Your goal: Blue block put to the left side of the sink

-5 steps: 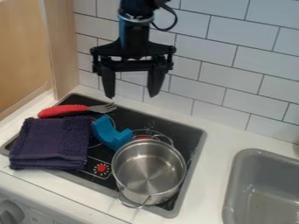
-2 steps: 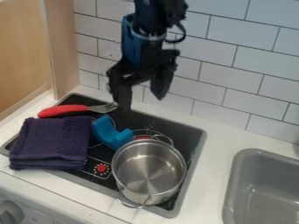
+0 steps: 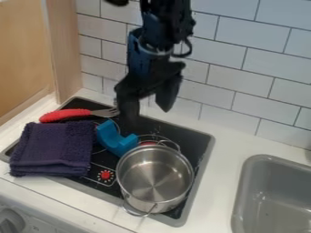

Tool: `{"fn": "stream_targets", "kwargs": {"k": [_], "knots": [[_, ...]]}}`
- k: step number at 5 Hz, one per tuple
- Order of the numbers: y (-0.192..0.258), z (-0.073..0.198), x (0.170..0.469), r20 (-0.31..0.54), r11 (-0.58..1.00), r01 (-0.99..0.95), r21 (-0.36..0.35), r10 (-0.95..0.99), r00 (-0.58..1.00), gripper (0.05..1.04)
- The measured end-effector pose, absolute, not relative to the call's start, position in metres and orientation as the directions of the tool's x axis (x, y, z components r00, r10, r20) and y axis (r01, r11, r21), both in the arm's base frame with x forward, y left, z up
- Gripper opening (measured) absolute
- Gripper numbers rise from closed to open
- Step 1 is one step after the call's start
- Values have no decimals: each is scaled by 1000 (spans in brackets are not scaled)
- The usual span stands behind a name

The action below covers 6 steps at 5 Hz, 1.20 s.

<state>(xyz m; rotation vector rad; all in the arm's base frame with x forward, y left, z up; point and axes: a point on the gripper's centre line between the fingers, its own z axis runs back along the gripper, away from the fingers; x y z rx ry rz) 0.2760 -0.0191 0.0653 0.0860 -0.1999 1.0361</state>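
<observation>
Camera view:

1. Over on the far left, a wooden panel (image 3: 62,50) stands upright against the tiled wall (image 3: 249,34).
2. Down in the front left corner, there's a grey control knob (image 3: 10,222) on the face below the white countertop (image 3: 222,157).
3. A folded dark purple towel (image 3: 53,148) lies across the left edge and front left corner of the black cooktop (image 3: 209,148).
4. Behind the towel is a fork with a red handle (image 3: 65,115), near the cooktop's back left corner, its tines pointing right.
5. The blue block (image 3: 115,139), a notched piece, sits on the cooktop between the towel and the metal pot (image 3: 155,178), well apart from the grey sink (image 3: 246,184) and to its left.
6. The black gripper (image 3: 146,112) hangs over the back of the cooktop, above the block. It's released, its two fingers spread apart.
7. That pot stands upright towards the cooktop's front right corner, one wire handle at its back and the other over the front edge.
8. On the right I see the sink, set into the countertop.
</observation>
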Motion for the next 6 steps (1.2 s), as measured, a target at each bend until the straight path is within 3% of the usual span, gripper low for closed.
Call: {"fn": "stream_targets", "kwargs": {"k": [2, 6], "knots": [[-8, 40, 278, 159, 479, -878, -19, 868, 470, 998], [6, 17, 272, 114, 438, -899, 7, 893, 436, 999]]}}
